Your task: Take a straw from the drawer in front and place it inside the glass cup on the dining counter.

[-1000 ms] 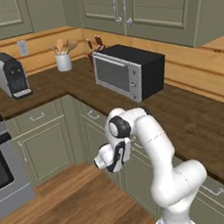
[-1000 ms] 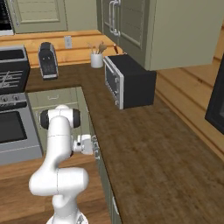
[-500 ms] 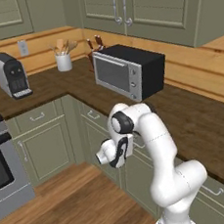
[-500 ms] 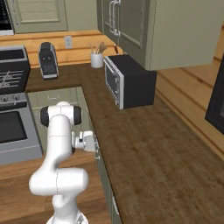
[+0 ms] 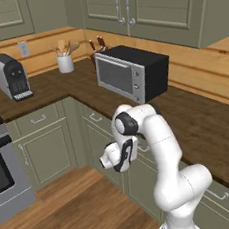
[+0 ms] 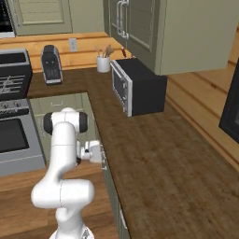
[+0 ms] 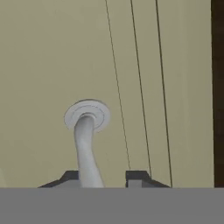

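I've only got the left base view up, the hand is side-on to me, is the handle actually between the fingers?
Observer: Yes. In the hand view the curved silver handle runs down between the two fingertips of the tool.
Operator: Is the drawer open yet?
Observer: No gap in the right base view; the drawer front sits flush under the worktop edge.
Operator: Have the fingers closed on it?
Observer: Not yet. The handle lies close to one fingertip, with a gap to the other.
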You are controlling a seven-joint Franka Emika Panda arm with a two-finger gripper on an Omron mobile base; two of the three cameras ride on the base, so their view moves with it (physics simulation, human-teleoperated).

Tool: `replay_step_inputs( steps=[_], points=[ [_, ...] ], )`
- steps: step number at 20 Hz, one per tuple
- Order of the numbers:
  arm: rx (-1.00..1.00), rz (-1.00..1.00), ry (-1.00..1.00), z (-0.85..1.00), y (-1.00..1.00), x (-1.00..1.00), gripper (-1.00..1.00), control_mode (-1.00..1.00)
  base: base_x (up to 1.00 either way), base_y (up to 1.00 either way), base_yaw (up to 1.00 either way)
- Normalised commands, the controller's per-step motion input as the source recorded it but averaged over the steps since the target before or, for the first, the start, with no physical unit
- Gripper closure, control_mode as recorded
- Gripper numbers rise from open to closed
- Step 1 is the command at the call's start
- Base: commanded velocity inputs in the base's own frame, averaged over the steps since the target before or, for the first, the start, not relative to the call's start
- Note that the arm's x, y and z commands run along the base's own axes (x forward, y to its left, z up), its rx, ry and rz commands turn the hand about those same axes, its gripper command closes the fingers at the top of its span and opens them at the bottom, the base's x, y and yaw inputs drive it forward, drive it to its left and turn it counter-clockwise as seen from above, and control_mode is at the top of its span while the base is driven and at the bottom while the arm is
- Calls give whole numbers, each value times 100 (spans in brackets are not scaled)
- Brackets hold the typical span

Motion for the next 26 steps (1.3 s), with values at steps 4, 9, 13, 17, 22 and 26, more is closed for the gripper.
replay_step_inputs(
  steps=[4,9,13,17,22,26],
  points=[
    [1,5,-5,16,31,-67,100,-100,0,0,0],
    [0,4,-1,27,83,-81,100,-100,0,0,0],
    [0,5,0,46,100,-76,100,-100,0,0,0],
    [0,6,6,53,100,-62,100,-100,0,0,0],
    [0,7,12,48,100,-55,100,-100,0,0,0],
    [1,7,11,42,100,-55,100,-100,0,0,0]
  ],
)
